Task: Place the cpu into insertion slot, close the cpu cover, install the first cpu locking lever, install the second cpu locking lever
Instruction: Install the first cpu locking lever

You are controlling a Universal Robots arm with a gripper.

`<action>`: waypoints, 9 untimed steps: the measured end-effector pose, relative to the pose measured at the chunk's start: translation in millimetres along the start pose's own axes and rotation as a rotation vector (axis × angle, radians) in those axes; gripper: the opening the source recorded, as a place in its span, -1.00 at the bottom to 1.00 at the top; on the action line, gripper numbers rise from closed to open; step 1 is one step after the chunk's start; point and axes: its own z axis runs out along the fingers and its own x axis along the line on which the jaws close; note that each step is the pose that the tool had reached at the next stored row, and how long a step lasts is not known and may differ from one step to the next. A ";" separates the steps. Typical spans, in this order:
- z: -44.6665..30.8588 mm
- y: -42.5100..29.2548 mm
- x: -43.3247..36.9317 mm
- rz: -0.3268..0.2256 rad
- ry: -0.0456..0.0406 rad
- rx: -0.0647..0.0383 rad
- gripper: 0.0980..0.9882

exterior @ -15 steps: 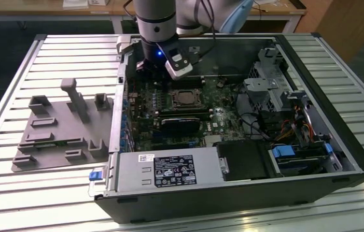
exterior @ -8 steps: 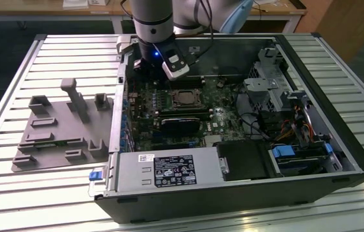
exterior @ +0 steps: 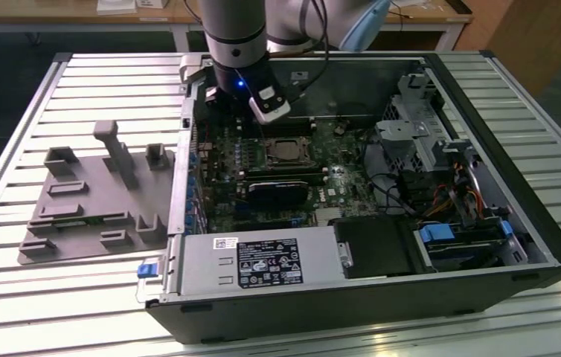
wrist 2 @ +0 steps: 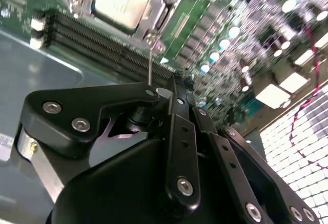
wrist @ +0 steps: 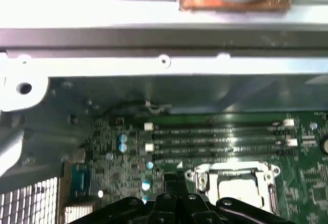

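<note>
Slatted bench under the case, cpu seated beneath its cover at 5 o'clock from the arm in the exterior view, gripper closed and empty: I'd press the upright lever down squarely, then hook it sideways

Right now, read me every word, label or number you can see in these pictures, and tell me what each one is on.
Black label on the grey power-supply box: print too small to read.
Small white sticker on the same box: too small to read.
White markings on the green motherboard in the first wrist view: blurred, unreadable.
Nothing can be quoted as it reads.
</note>
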 end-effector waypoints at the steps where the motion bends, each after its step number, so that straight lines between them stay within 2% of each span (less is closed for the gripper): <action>1: 0.0 0.0 0.0 0.001 0.0004 -0.011 -0.99; 3: 0.0 0.0 0.0 0.003 0.0015 -0.035 -0.99; 5: 0.0 0.0 0.0 0.004 0.0022 -0.049 -0.99; 6: 0.0 0.0 0.0 0.004 0.0023 -0.054 -0.99; 9: 0.0 0.1 0.0 0.004 0.0024 -0.056 -0.99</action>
